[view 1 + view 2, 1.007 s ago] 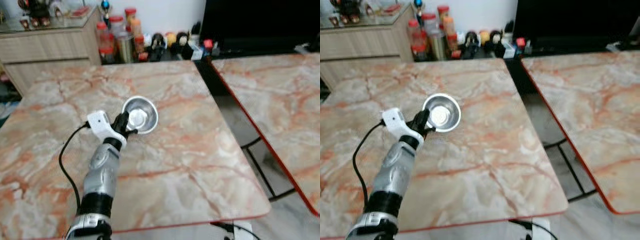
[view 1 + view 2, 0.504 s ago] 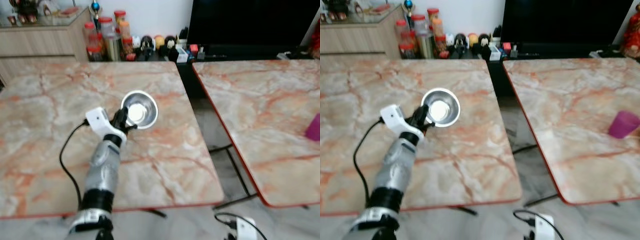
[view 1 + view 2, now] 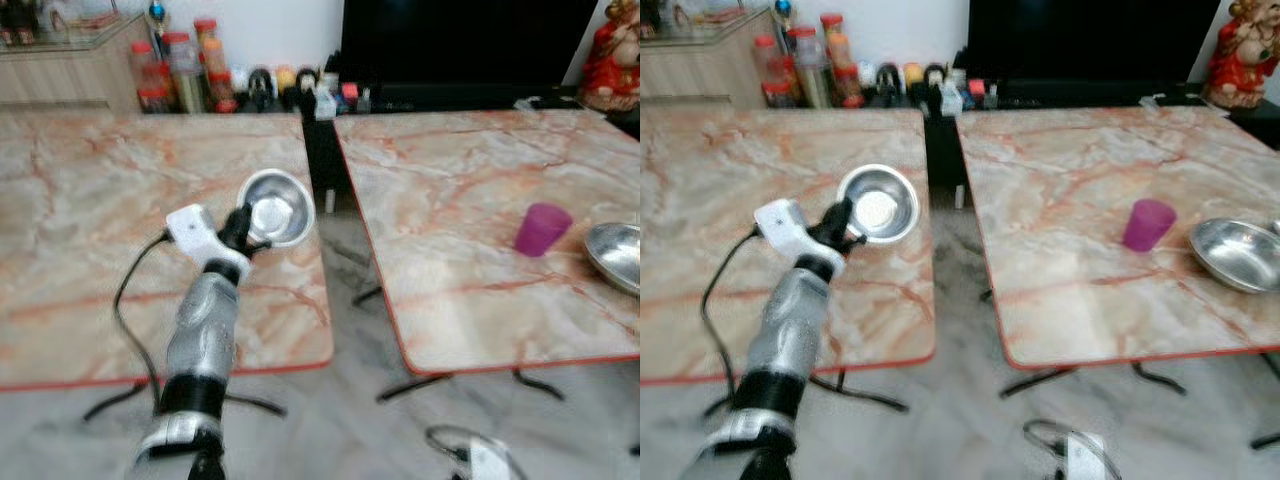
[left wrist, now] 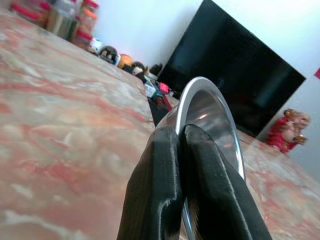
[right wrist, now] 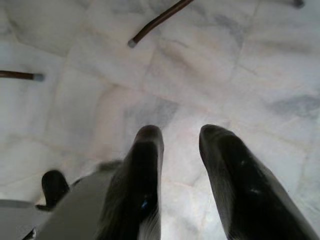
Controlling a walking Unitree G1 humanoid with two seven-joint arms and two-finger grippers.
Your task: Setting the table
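**Steel bowl in transit, left arm, between two tables**

Change since a second ago: my head view is swinging to my right. The right-hand table, then barely at the edge, is now lying broadly before me with its purple cup and second bowl newly showing. My left gripper is still keeping the same pinch on the bowl's rim.

1. Left marble table (image 3: 80,220). I am carrying the bowl over its right edge, beside the gap.
2. Right marble table (image 3: 1060,180). It is standing across a narrow gap of floor, off to my right. It is looking like the one being laid.
3. Dark screen (image 3: 460,40), along the far wall, with jars and small figures lined up to its left.
4. Second steel bowl (image 3: 1240,252), sitting on the right table, at the right edge of my view.
5. Steel bowl (image 3: 276,206), the item in hand. It is tilting, mouth facing up toward me.
6. Purple cup (image 3: 541,229), standing upright just left of the second bowl.
7. Left gripper (image 3: 240,228). Its fingers (image 4: 165,185) are closing together on the near rim.
8. Right gripper (image 5: 180,165). It is hanging idle over the floor tiles, fingers standing apart and empty.

Governing relation: the place setting is lying to the right of the held bowl, across the gap. My judgement is that the left arm is having to reach rightward, or I am stepping closer first.
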